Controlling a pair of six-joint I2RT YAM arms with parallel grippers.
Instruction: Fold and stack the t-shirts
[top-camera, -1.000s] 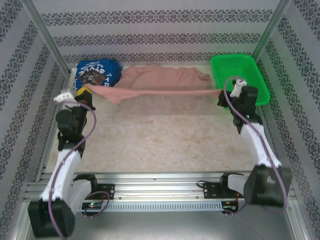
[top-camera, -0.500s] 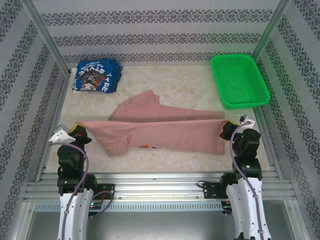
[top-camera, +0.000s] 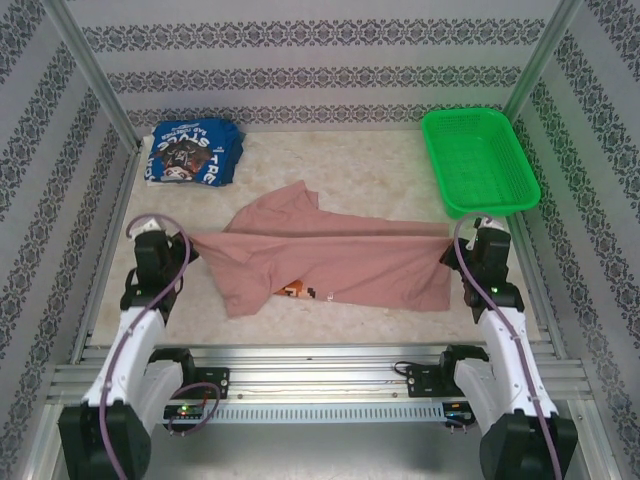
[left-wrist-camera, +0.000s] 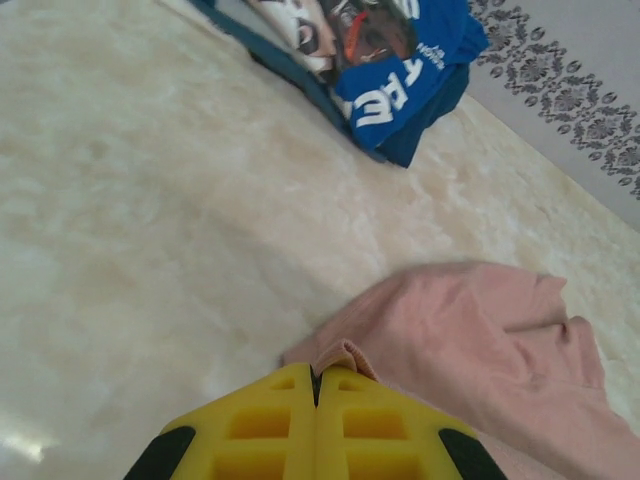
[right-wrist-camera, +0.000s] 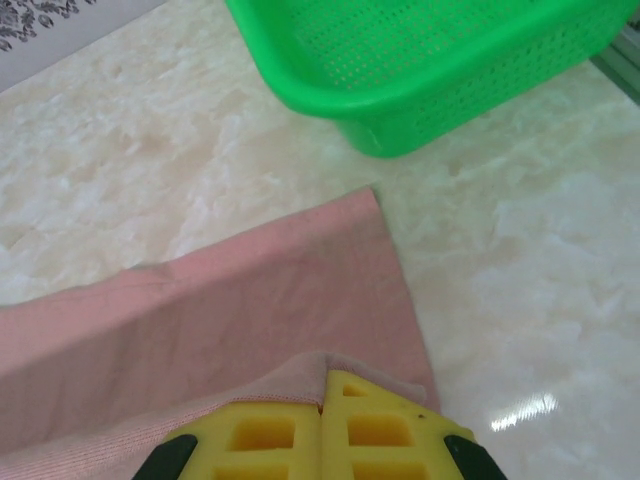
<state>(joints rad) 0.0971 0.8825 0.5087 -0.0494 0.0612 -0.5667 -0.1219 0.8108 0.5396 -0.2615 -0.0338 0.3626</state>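
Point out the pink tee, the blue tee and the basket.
pink tee (top-camera: 350, 262), top view, on the middle of the spread cloth
blue tee (top-camera: 192, 155), top view, on the printed front
basket (top-camera: 478, 155), top view, on its bare mesh floor

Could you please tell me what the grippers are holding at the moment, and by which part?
Both are shut on the pink t-shirt: the left gripper pinches its left end, the right gripper its right end.
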